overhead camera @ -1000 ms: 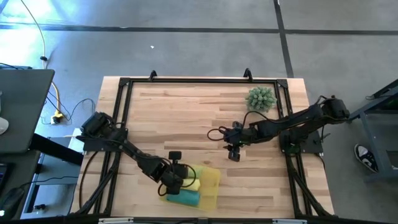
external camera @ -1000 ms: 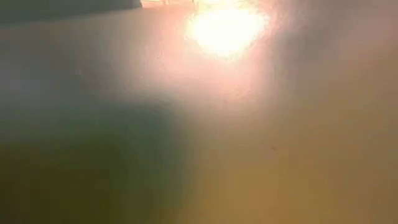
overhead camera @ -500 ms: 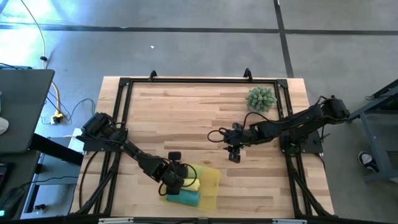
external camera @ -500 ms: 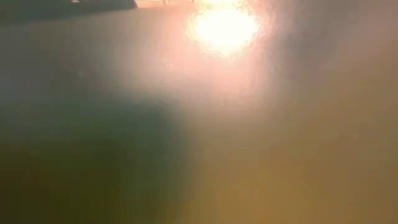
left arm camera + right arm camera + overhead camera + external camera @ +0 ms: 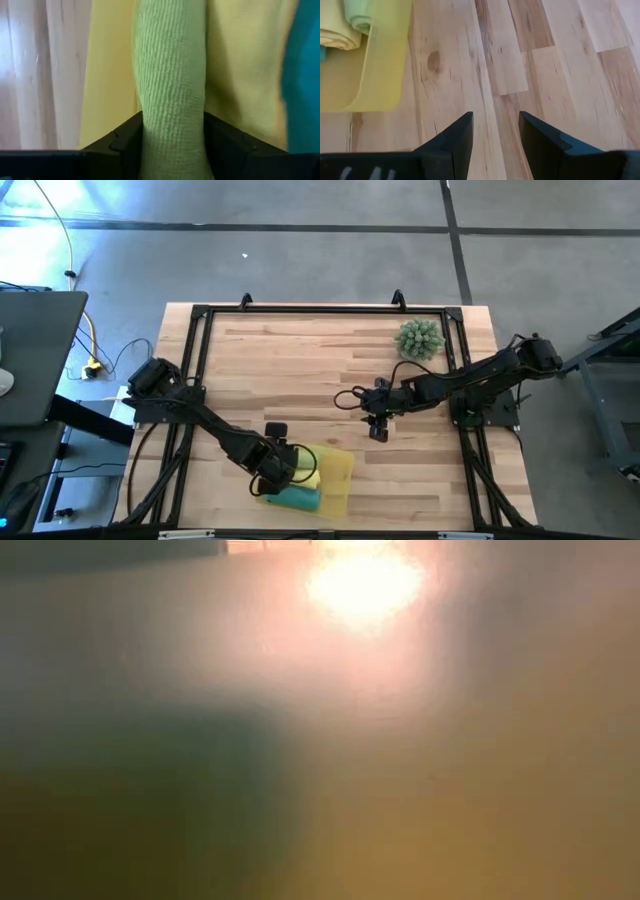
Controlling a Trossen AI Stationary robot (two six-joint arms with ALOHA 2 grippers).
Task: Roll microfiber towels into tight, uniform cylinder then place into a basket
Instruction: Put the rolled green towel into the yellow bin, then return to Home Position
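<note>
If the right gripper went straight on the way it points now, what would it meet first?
Probably the bare wooden table: the right gripper, open and empty, points down at the boards. The yellow basket lies off to one side of that line.

Floor: grey concrete floor [image 5: 300,260] with dark seams | Furniture: light wooden plank table [image 5: 300,370] in black metal frame | Left: yellow cable [image 5: 88,340] | Light: bright blurred glare [image 5: 365,585]

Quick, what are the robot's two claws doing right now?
Left gripper: open around the lime green towel, over the basket.
Right gripper: open, empty.
</note>
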